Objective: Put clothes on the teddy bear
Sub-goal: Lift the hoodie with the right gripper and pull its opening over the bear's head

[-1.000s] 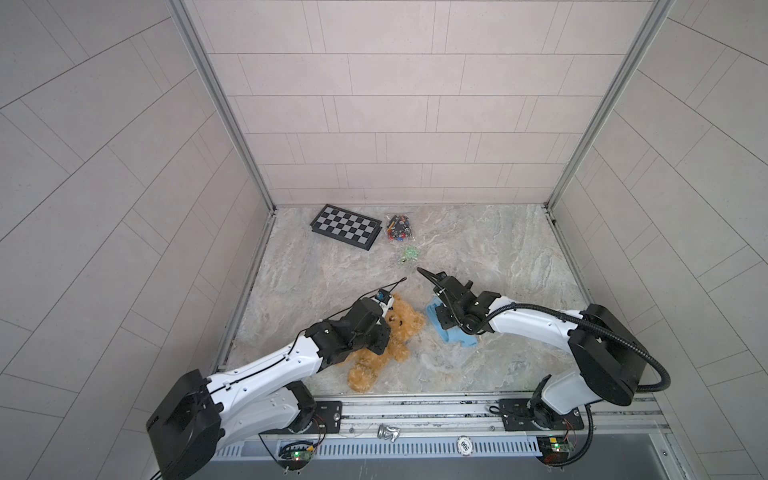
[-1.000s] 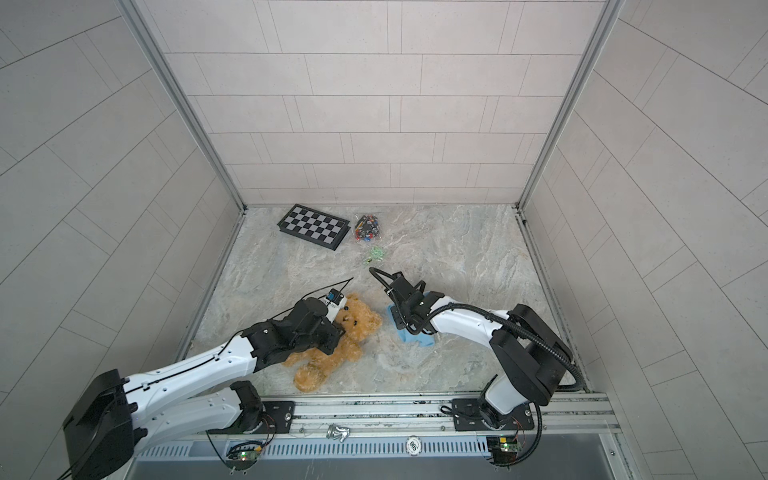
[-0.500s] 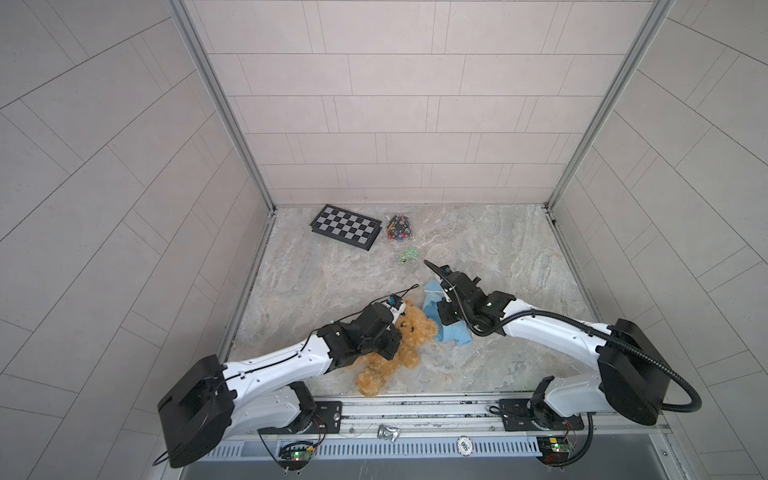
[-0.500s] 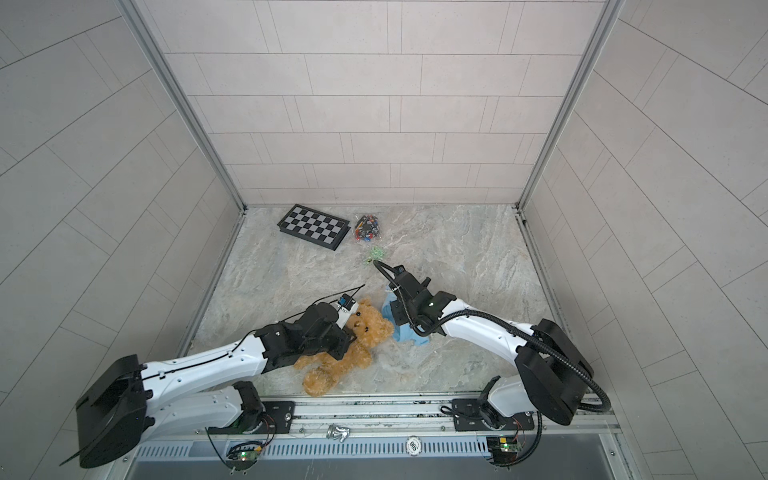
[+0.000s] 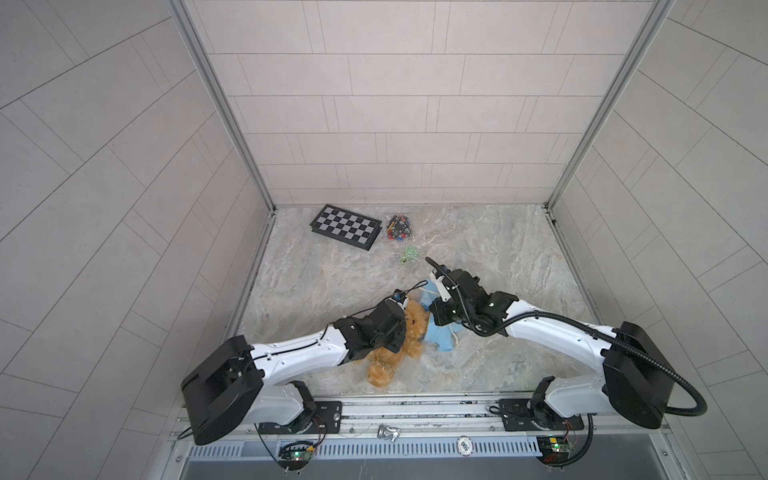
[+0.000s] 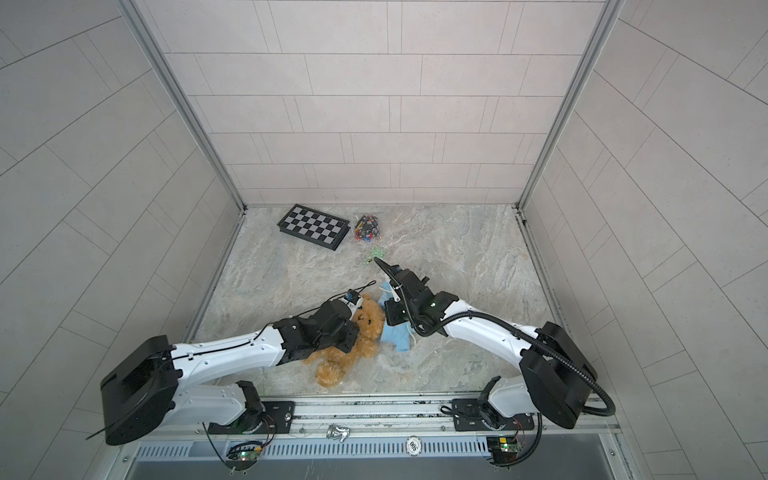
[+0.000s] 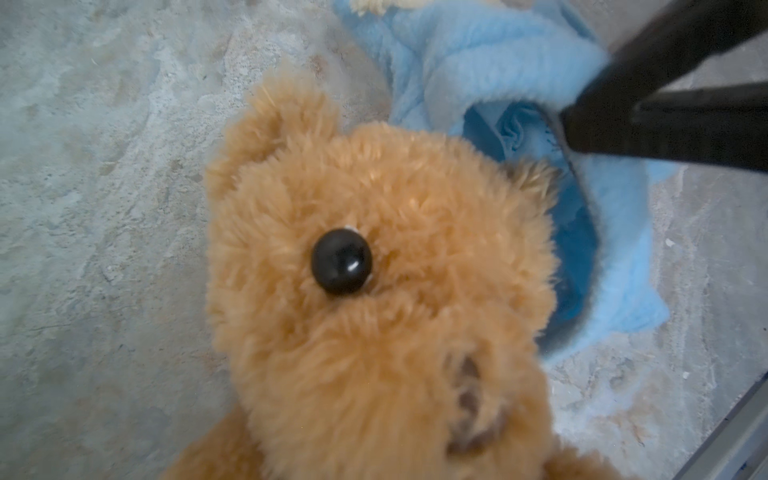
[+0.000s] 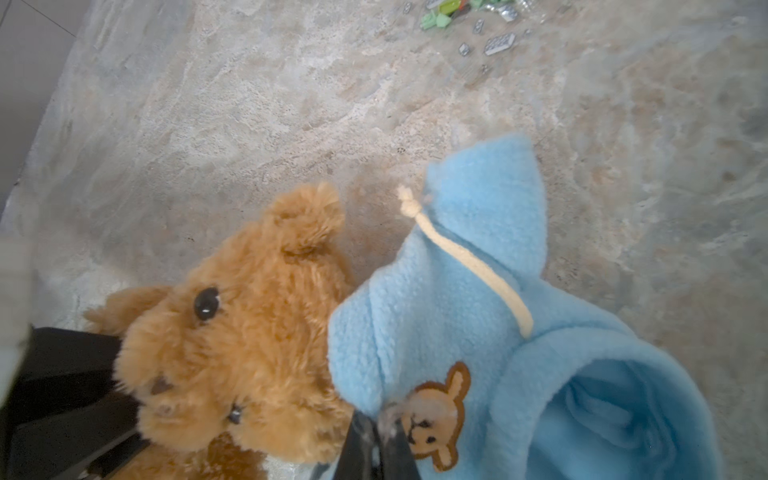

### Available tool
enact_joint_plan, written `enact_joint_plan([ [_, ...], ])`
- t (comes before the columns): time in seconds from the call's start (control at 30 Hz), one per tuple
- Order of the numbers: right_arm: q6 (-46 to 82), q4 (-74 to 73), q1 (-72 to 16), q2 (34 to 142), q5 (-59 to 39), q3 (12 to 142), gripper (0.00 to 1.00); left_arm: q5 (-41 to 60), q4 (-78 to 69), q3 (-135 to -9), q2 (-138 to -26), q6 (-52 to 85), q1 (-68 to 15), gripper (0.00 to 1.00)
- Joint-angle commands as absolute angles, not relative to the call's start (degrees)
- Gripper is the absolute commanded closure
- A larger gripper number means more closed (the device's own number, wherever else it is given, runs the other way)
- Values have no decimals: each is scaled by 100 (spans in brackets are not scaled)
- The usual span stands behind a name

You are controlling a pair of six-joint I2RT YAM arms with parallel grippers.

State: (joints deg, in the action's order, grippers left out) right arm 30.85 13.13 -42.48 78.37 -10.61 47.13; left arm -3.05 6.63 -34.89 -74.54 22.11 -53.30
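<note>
**Desk contents: teddy bear, hoodie and two end effectors**

- Teddy bear (image 5: 411,328) (image 6: 365,324): golden-brown plush lying face up near the front edge of the desk (image 5: 498,249), left of its middle. The head points toward the desk's centre and the legs toward the front edge. One black bead eye and the dark nose show in the left wrist view (image 7: 374,291).
- Hoodie (image 5: 440,336) (image 6: 395,336): light blue fleece, just right of the bear's head and touching it. It has a cream drawstring (image 8: 465,257) and a brown bear-face patch (image 8: 436,415). Its open hem gapes beside the bear's head, and one ear overlaps the rim (image 7: 478,62).
- Left end effector (image 5: 399,334): its fingers are sunk in the fur, pinching the bear's body just below the chin.
- Right end effector (image 8: 376,432) (image 7: 577,120): pressed together on a fold of the hoodie at the edge of the opening, beside the patch, holding that edge up off the desk.
- Chessboard (image 5: 345,227) (image 6: 313,226): folded flat near the back edge, left of centre.
- Bag of small coloured pieces (image 5: 399,227): just right of the chessboard.
- Green pieces (image 5: 409,254) (image 8: 436,18): loose on the desk between the bag and the hoodie.
</note>
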Motion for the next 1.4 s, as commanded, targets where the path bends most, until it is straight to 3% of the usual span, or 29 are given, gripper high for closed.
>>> enact_joint_plan([
  [0.0, 3303, 1160, -4198, 7745, -1404, 4641, 100, -561, 505, -3742, -7675, 2016, -5344, 100],
  [0.07, 3302, 1176, -4104, 7761, -1537, 4632, 96, -548, 572, -3867, -7828, 1995, -5344, 100],
  [0.33, 2988, 1977, -3272, 7035, -1734, 4427, 60, -384, 724, -4127, -8231, 1934, -5335, 100],
  [0.4, 3010, 2191, -3059, 6665, -1528, 4289, 57, -338, 772, -4207, -8345, 1894, -5336, 100],
  [0.57, 3019, 2117, -2565, 6094, -1331, 3628, 65, -317, 773, -4227, -8391, 1892, -5335, 100],
  [0.73, 3029, 1703, -2417, 6675, -1529, 3381, 82, -249, 804, -4289, -8482, 1863, -5335, 100],
  [0.87, 2926, 1536, -2382, 7401, -1955, 3515, 87, -212, 800, -4307, -8519, 1847, -5337, 100],
  [1.1, 2830, 1191, -2388, 8231, -2535, 3840, 88, -154, 792, -4309, -8502, 1828, -5335, 100],
  [1.37, 3189, 182, -2391, 8630, -3602, 3758, 77, -17, 740, -4280, -8462, 1802, -5340, 100],
])
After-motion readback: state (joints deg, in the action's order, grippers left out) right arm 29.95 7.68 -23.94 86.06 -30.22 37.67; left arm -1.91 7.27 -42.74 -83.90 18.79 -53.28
